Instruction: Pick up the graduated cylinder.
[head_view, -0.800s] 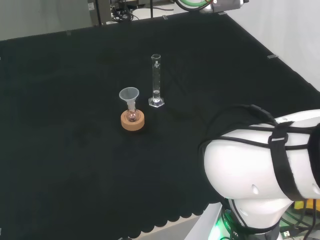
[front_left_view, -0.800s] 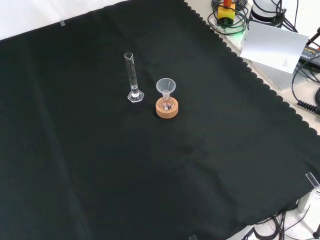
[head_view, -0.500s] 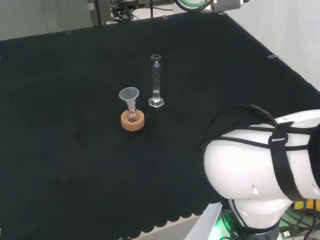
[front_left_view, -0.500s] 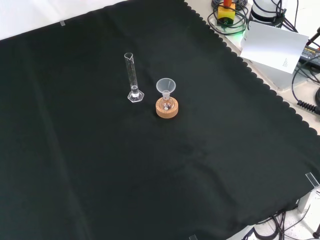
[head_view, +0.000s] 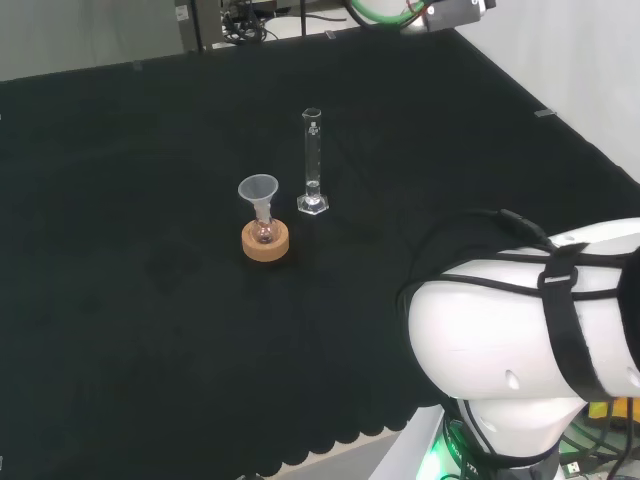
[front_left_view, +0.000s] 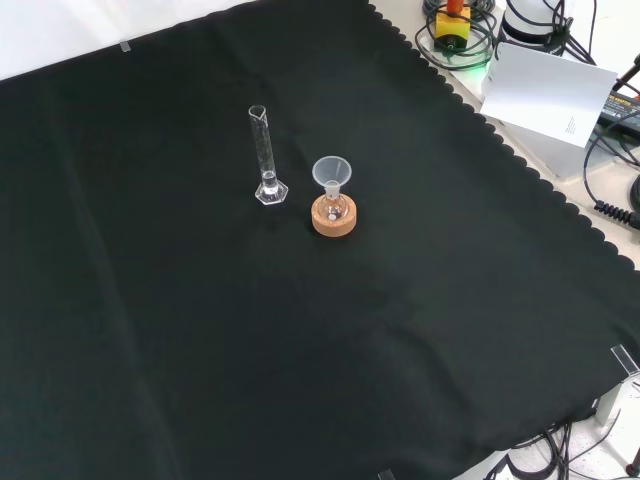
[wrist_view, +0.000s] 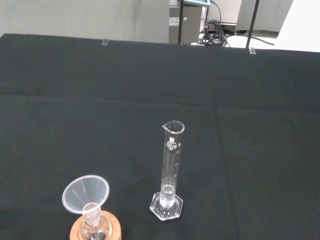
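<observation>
Black cloth (front_left_view: 200, 350) — graduated cylinder (front_left_view: 264, 155) upright, beside funnelled flask (front_left_view: 332, 190)

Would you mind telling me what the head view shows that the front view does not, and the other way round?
Head view alone: the arm's big white link with black straps at its right. Front view alone: a white sheet and cables off the cloth's top right edge. Both share the upright cylinder on its hexagonal foot, standing free, and beside it but apart a small flask on a cork ring with a funnel in its neck, all on the black cloth.
</observation>
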